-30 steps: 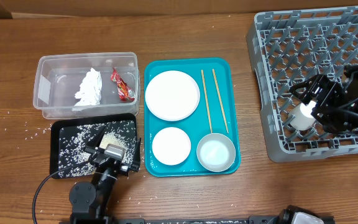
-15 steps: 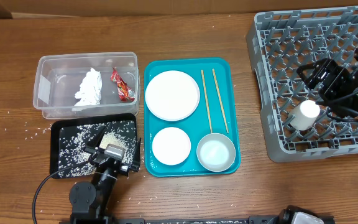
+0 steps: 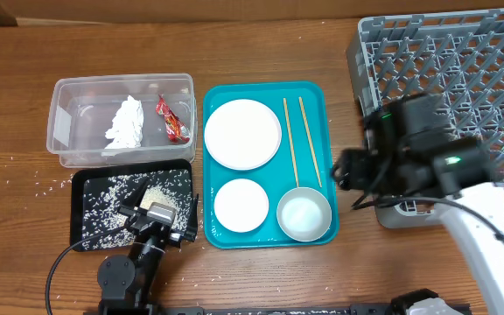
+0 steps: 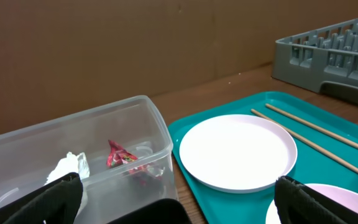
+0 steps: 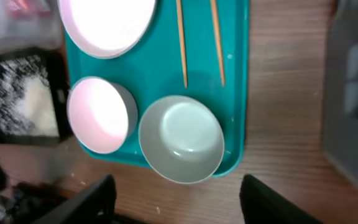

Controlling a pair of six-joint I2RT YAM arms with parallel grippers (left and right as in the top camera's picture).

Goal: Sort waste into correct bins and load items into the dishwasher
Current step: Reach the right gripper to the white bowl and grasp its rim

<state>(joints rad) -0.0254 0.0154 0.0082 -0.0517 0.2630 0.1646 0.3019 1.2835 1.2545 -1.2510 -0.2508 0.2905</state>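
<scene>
The tissue (image 3: 125, 122) and red wrapper (image 3: 173, 120) lie in the clear tub (image 3: 59, 131). Rice (image 3: 112, 197) covers the black tray (image 3: 81, 219). My left gripper (image 3: 151, 219) rests open and empty over that tray; its wrist view (image 4: 179, 208) looks across the tub to the large plate (image 4: 238, 152). The plate (image 3: 242, 133), small dish (image 3: 241, 205), grey bowl (image 3: 304, 215) and chopsticks (image 3: 300, 140) lie on the teal tray. My right gripper (image 3: 348, 171) is open and empty, just right of the bowl (image 5: 182, 140). The cup is hidden. The grey rack (image 3: 462, 52) stands at the right.
The teal tray (image 3: 318, 96) sits mid-table between the bins and the rack. Loose rice grains (image 3: 46, 188) are scattered on the wood left of the black tray. A narrow strip of bare table separates the teal tray from the rack. A cardboard wall stands behind.
My right gripper let go of the white cup in the rack, then swung left and down to the teal tray's right edge. The left arm has not moved.
</scene>
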